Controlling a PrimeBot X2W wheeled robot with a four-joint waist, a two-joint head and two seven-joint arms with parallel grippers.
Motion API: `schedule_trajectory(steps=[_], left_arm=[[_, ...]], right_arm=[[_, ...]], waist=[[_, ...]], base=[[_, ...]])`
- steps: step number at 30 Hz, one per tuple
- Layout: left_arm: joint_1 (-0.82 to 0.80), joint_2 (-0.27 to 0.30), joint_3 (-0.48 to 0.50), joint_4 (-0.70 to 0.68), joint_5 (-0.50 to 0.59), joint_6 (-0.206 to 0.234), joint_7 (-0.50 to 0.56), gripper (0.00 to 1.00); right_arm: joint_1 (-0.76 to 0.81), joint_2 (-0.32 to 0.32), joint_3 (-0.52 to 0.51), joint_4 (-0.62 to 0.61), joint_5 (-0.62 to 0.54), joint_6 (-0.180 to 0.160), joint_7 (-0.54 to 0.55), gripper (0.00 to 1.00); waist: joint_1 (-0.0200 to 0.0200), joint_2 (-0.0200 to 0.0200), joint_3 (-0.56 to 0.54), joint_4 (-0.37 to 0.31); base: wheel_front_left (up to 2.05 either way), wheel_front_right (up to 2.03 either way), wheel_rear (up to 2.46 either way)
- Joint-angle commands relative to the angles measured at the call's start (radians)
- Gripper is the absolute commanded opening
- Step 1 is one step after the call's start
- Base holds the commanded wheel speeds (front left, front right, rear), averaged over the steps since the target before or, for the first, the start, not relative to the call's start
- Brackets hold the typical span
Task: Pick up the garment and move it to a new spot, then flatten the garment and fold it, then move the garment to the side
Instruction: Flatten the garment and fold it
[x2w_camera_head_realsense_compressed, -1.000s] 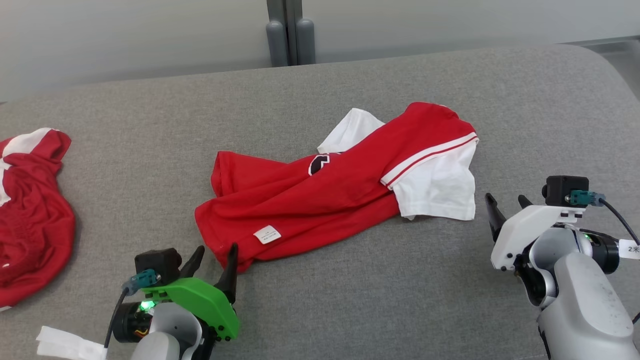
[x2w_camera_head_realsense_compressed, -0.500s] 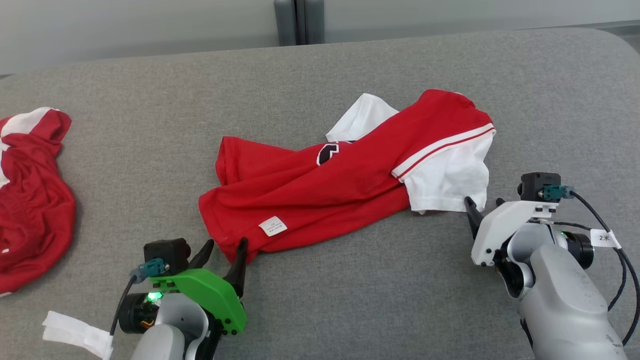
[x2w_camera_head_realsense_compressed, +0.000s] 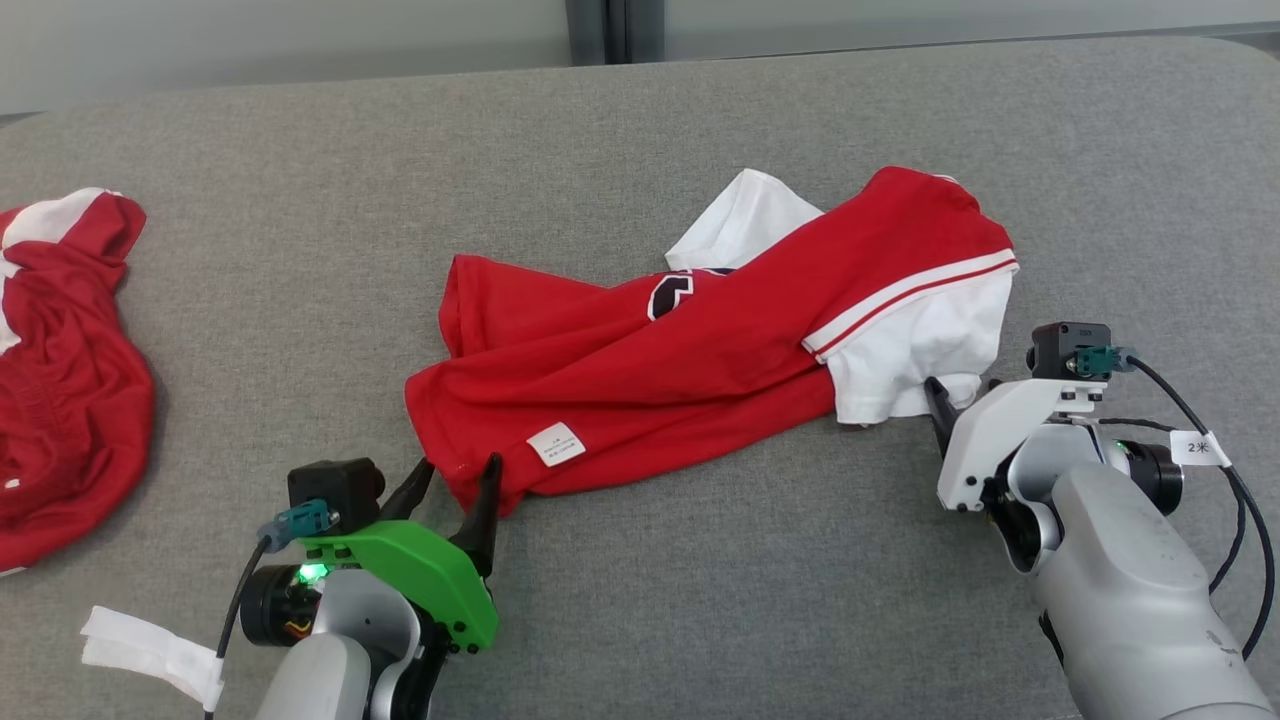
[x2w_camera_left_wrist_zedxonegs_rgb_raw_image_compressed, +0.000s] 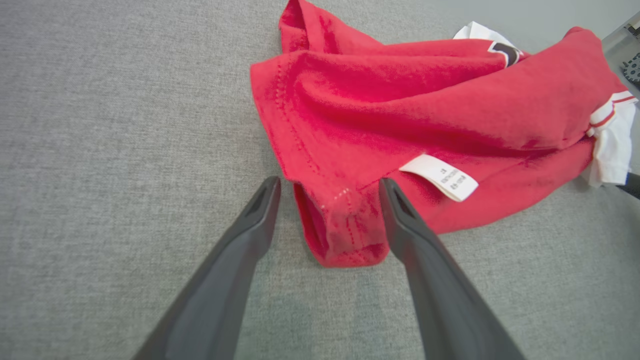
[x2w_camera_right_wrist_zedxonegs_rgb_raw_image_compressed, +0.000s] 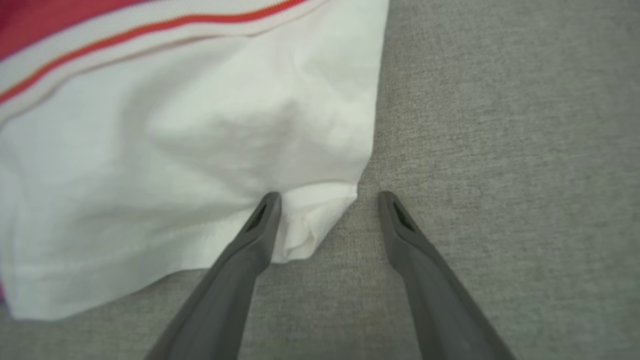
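Note:
The garment (x2w_camera_head_realsense_compressed: 690, 360), a red shirt with white sleeves and a small white label, lies crumpled across the middle of the grey cushion. My left gripper (x2w_camera_head_realsense_compressed: 458, 472) is open at its near-left red corner (x2w_camera_left_wrist_zedxonegs_rgb_raw_image_compressed: 345, 230), and that corner lies between the two fingers. My right gripper (x2w_camera_head_realsense_compressed: 960, 392) is open at the near corner of the white sleeve (x2w_camera_right_wrist_zedxonegs_rgb_raw_image_compressed: 310, 220), whose tip lies between the fingers, close to the left one. Neither gripper has closed on the cloth.
A second red and white garment (x2w_camera_head_realsense_compressed: 60, 380) lies bunched at the left edge of the cushion (x2w_camera_head_realsense_compressed: 700, 600). Behind the cushion's far edge a grey post (x2w_camera_head_realsense_compressed: 610, 30) stands against a pale wall. Bare grey fabric stretches along the near side.
The right gripper has advanced onto the white sleeve corner, while the left one has barely moved at the red corner. The head camera has also shifted, moving the whole scene in the picture upward and rightward.

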Motion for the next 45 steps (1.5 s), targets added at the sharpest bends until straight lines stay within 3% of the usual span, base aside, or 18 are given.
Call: schedule_trajectory(steps=[1, 2, 3, 4, 8, 14, 24, 33, 39, 45], left_arm=[[-0.021, 0.006, -0.002, 0.001, -0.007, -0.005, -0.007, 0.48], [-0.022, 0.007, -0.004, 0.004, -0.007, -0.006, -0.007, 0.13], [-0.023, 0.007, -0.005, 0.007, -0.007, -0.006, -0.005, 0.0], [-0.024, 0.007, -0.005, 0.011, -0.011, -0.005, -0.001, 0.0], [-0.022, 0.005, -0.003, 0.02, -0.033, -0.01, -0.012, 0.0], [0.003, -0.004, 0.017, -0.029, -0.125, -0.027, -0.075, 0.0], [-0.02, -0.008, 0.035, -0.204, -0.258, -0.039, -0.128, 0.0], [-0.143, 0.011, 0.051, -0.283, -0.339, -0.034, -0.028, 0.0], [-0.27, 0.049, 0.083, -0.3, -0.383, -0.032, 0.049, 0.0], [-0.406, 0.072, 0.13, -0.285, -0.429, -0.016, 0.09, 0.0]], right_arm=[[0.024, 0.023, 0.019, 0.041, 0.014, 0.004, 0.021, 0.82], [0.023, 0.023, 0.025, 0.048, 0.018, 0.004, 0.023, 0.31], [0.021, 0.024, 0.029, 0.052, 0.021, 0.004, 0.026, 0.11], [0.02, 0.025, 0.036, 0.057, 0.026, 0.004, 0.027, 0.0], [0.029, 0.009, 0.043, 0.051, 0.051, 0.002, -0.002, 0.0], [0.057, -0.009, 0.04, -0.075, 0.13, 0.002, -0.082, 0.0], [0.165, -0.044, 0.006, -0.563, 0.281, 0.002, -0.093, 0.0], [0.111, -0.078, -0.027, -0.916, 0.285, 0.002, -0.005, 0.0], [-0.039, -0.126, 0.016, -0.985, 0.297, 0.002, 0.088, 0.0], [-0.195, -0.155, -0.003, -0.977, 0.293, 0.002, 0.104, 0.0]], waist=[[0.0, 0.0, 0.002, -0.001], [0.0, 0.0, 0.002, -0.002], [0.0, 0.0, 0.002, -0.002], [0.0, 0.0, 0.002, -0.003], [0.0, 0.0, -0.008, -0.003], [0.0, 0.0, -0.043, -0.005], [0.0, 0.0, -0.1, -0.046], [0.0, 0.0, -0.104, -0.094], [0.0, 0.0, -0.088, -0.129], [0.0, 0.0, -0.034, -0.154]], base=[[0.0, 0.0, 0.0], [0.0, 0.0, 0.0], [0.0, 0.0, 0.0], [0.0, 0.0, 0.0], [0.0, 0.0, 0.0], [0.0, 0.0, 0.0], [0.0, 0.0, 0.0], [0.0, 0.0, 0.0], [0.0, 0.0, 0.0], [0.0, 0.0, 0.0]])
